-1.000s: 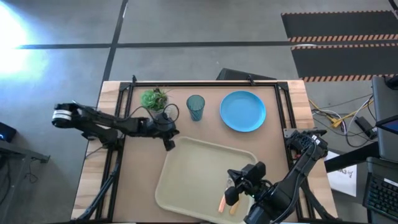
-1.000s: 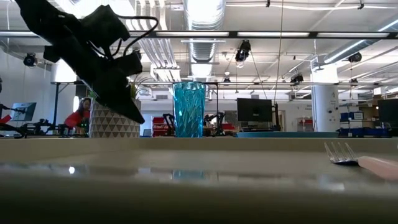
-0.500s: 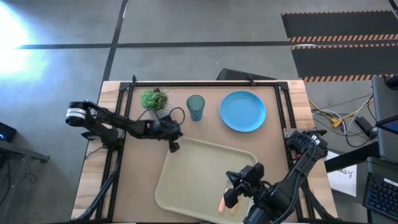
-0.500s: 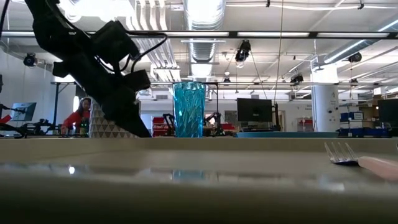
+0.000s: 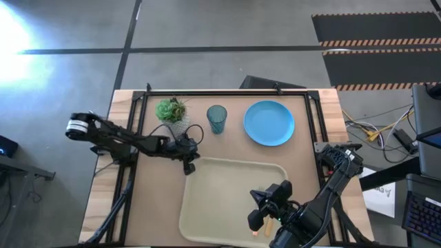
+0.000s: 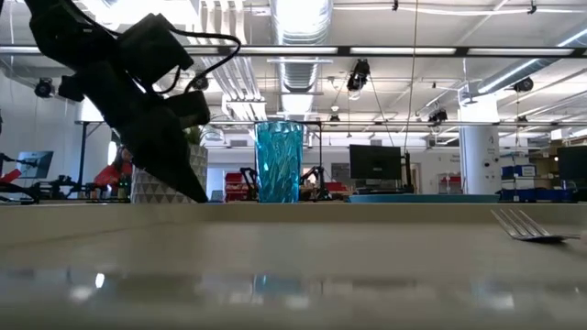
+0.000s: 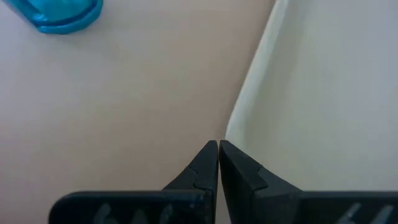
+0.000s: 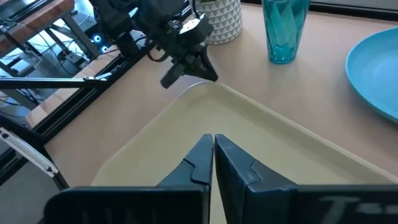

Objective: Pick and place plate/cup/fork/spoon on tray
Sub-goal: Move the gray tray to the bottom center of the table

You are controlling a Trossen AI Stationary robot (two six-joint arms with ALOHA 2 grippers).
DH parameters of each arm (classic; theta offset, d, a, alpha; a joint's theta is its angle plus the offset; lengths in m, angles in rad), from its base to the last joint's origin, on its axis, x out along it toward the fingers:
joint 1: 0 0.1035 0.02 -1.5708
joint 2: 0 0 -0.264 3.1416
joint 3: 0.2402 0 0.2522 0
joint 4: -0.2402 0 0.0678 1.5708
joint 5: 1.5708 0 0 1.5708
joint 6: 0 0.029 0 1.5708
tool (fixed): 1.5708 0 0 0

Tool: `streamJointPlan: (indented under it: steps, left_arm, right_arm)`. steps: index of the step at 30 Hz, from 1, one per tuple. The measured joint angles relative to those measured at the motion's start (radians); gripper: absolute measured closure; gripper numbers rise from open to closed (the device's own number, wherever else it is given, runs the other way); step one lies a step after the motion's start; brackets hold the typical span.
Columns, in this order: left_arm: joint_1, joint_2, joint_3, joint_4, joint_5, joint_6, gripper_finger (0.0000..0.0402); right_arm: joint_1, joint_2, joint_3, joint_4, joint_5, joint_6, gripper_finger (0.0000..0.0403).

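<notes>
The left gripper (image 5: pixel 188 167), fingers pressed together and holding nothing, sits at the far-left corner of the tray (image 5: pixel 207 207). The cup (image 5: pixel 216 118) and plate (image 5: pixel 269 122) stand beyond it. The right gripper (image 5: pixel 256 200), likewise closed and empty, hovers over the tray beside the fork (image 6: pixel 527 227).

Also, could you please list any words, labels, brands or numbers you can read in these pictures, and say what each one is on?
None can be read.
Paper sheet beside the table, by the right arm's base: dark marks, too small to read.
Monitors in the room behind: blank or too blurred to read.
Cup, plate, tray, fork, plant pot: no print visible.
</notes>
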Motion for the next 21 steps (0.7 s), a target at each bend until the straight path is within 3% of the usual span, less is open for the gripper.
streamJointPlan:
  steps: [9, 13, 21]
  left_arm:
    - [-0.019, -0.084, 0.014, -0.023, -0.008, -0.025, 0.0401]
    - [-0.019, -0.152, 0.07, -0.021, -0.012, 0.047, 0.0401]
    - [-0.01, -0.217, 0.344, -0.451, -0.057, 0.373, 0.0401]
  right_arm:
    - [0.0, 0.0, 0.0, 0.0, 0.0, -0.006, 0.0394]
    - [0.0, 0.0, 0.0, 0.0, 0.0, -0.005, 0.0394]
    - [0.0, 0.0, 0.0, 0.002, 0.0, -0.027, 0.0394]
